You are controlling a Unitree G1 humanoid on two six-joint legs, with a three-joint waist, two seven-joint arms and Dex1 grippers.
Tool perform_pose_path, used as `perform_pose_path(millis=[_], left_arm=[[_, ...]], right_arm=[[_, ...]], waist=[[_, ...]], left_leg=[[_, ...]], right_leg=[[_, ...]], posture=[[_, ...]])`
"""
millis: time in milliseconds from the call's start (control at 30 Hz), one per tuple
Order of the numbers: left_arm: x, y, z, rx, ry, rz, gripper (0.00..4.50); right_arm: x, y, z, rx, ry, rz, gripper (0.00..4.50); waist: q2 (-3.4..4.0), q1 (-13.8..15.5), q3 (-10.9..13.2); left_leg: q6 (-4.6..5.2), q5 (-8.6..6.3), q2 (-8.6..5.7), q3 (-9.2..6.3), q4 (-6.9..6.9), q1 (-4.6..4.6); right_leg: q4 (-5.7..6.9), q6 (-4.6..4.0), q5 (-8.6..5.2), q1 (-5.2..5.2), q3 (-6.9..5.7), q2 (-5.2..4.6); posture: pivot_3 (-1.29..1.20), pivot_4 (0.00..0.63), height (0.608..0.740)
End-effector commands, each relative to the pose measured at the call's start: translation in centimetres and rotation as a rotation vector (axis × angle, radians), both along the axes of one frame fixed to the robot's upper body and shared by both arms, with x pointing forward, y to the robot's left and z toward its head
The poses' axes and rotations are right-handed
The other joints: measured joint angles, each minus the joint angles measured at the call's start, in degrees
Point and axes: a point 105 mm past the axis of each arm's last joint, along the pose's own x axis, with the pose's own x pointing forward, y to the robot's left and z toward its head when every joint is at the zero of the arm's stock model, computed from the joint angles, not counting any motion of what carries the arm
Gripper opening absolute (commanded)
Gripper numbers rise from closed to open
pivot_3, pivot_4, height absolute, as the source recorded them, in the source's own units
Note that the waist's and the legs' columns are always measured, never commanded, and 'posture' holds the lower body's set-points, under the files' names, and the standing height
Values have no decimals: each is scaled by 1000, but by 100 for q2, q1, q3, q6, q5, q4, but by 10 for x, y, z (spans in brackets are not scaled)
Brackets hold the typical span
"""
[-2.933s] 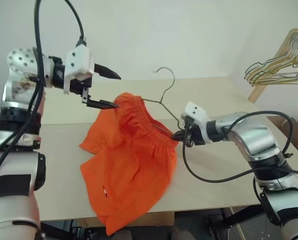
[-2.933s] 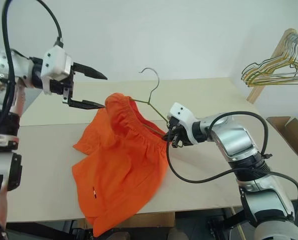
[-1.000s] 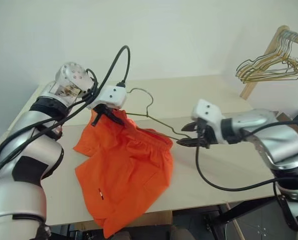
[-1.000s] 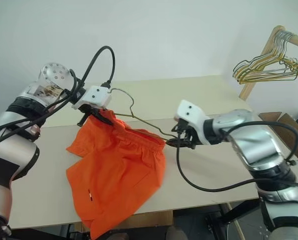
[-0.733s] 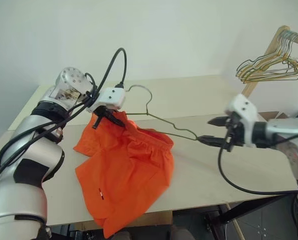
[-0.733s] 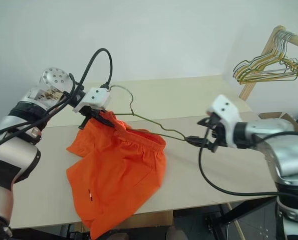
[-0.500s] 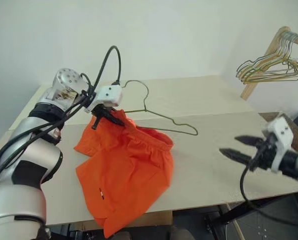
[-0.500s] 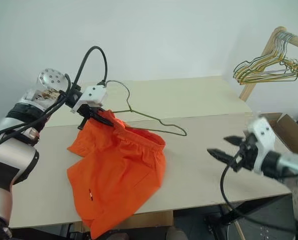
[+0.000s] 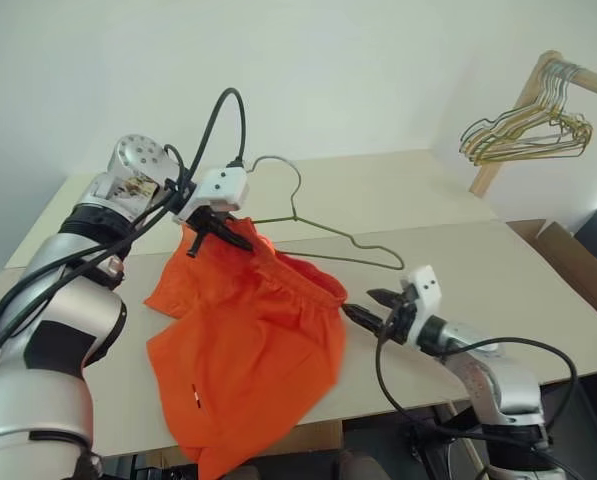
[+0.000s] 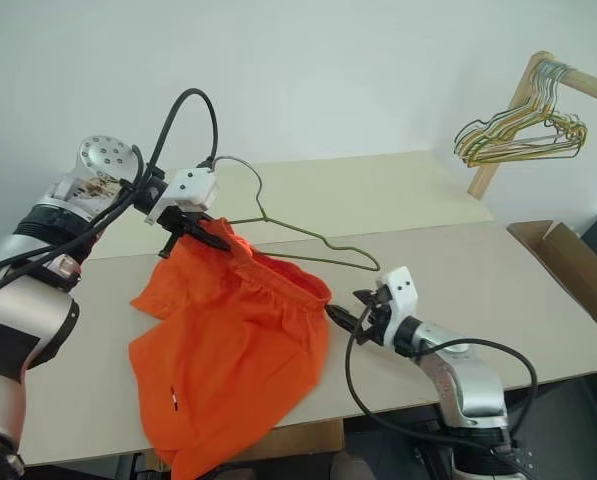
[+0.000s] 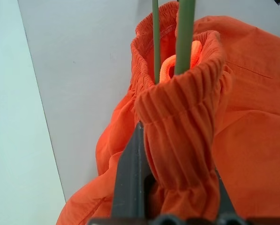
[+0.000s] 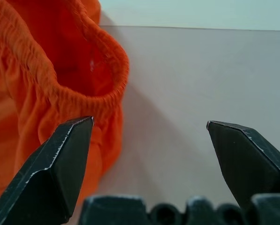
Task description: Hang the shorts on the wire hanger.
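Observation:
The bright orange shorts (image 9: 248, 340) hang from their gathered waistband and drape down over the table's front edge. My left gripper (image 9: 225, 228) is shut on a bunched part of the waistband (image 11: 182, 140), held above the table. The thin olive wire hanger (image 9: 328, 232) runs through that bunch (image 11: 184, 33); its hook rises behind my left gripper and its far arm sticks out bare to the right. My right gripper (image 9: 366, 304) is open, low over the table, pointing at the waistband's right end (image 12: 107, 70). Nothing lies between its fingers (image 12: 60, 168).
The pale wooden table (image 9: 458, 250) stretches to the right. A wooden rack with a bunch of wire hangers (image 9: 523, 125) stands at the back right. An open cardboard box (image 9: 568, 260) sits beside the table's right end.
My right gripper let go of the hanger's right end, opened, swung away to the right, then dropped low and came back to the waistband's right end. The left gripper moved in and closed on the waistband.

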Motion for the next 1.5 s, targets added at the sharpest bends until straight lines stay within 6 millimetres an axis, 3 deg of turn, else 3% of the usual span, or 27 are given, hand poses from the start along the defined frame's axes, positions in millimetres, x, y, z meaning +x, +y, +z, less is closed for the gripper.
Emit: perform_pose_path(millis=[33, 333, 433, 800, 967, 1300, 1500], left_arm=[[0, -2, 17, -29, -41, -11, 0], [0, -2, 18, -27, -42, -8, 0], [1, -2, 18, -25, -44, -7, 0], [1, 0, 18, -22, -47, -2, 0], [1, 7, 14, -16, -38, 16, 0], [-9, 42, -4, 97, -32, 45, 0], [-10, 57, -15, 152, -18, 76, 0]], right_arm=[[-3, 17, 14, 53, -42, 108, 4480], [7, 33, 7, 76, -5, 146, 4480], [8, 38, 7, 84, -11, 163, 3960], [4, 40, 16, 108, -38, 201, 130], [5, 28, 16, 63, -34, 178, 32], [1, -34, 30, -32, -39, 138, 32], [-1, -48, 40, -80, -53, 162, 32]], waist=[[0, 7, 0], [0, -24, 0], [0, -30, 0], [0, -35, 0], [0, -37, 0], [-1, -79, 0], [-1, -85, 0]], left_leg=[[0, 0, -4, -2, 4, -4], [0, 0, -10, -4, 5, 0], [0, 0, -13, -4, 6, -1], [0, 0, -15, -5, 6, -2], [0, 0, -15, -5, 6, -2], [0, 0, -15, -7, 11, -2], [1, -1, -14, -7, 10, -2]], right_leg=[[2, 0, 0, 0, -2, -3], [4, 1, 0, -2, -1, 2], [6, 1, 0, -2, 0, -2], [7, 1, 0, -2, 0, -4], [7, 1, 0, -2, 0, -4], [4, 1, -1, 2, -2, -6], [3, 1, -1, 2, -1, -5]], posture=[[-104, 0, 740], [-101, 0, 740], [-100, 0, 740], [-101, 0, 740], [-104, 0, 740], [-109, 0, 740], [-108, 0, 740]])
